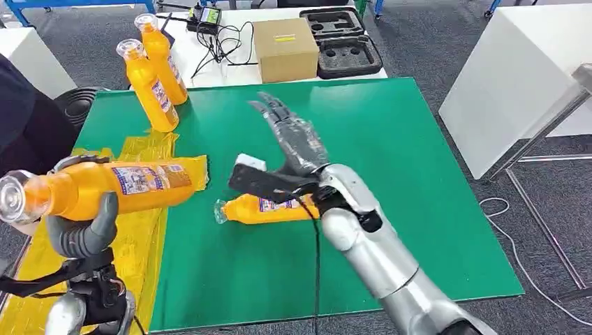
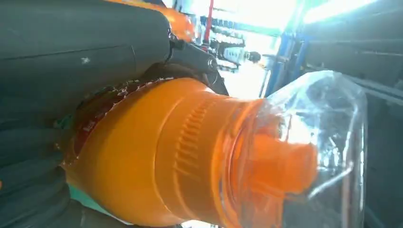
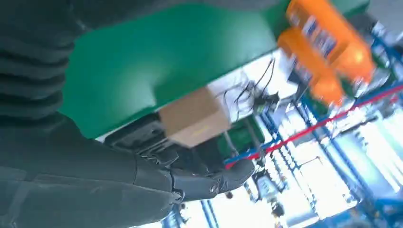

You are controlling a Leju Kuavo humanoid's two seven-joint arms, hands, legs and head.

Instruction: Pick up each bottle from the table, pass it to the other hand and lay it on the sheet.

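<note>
Green matting covers the worktop (image 1: 433,174), which fills the middle of the head view, with grey carpet around it and a white table behind. At the lower left of the frame the left hand (image 1: 80,234) grips an orange bottle (image 1: 105,187) around its body, holding it nearly level, its clear cap pointing to the left edge and its base reaching toward the centre. The left wrist view shows that cap (image 2: 313,152) close up, with the orange neck inside it. Beneath the held bottle, a yellow sheet (image 1: 150,148) lies crumpled along the left edge of the worktop.

Near the centre of the frame the right hand (image 1: 293,136) is open and holds nothing, its dark fingers stretched toward the upper part of the frame above the green surface. Just below it, partly hidden by the wrist, a second bottle (image 1: 269,208) lies on its side on the matting, cap to the left.

Two upright bottles (image 1: 155,73) stand close together at the upper left corner of the worktop. Behind them, at the top centre, sit a cardboard box (image 1: 285,49), a black foam tray (image 1: 345,42) and some cables (image 1: 220,42).
</note>
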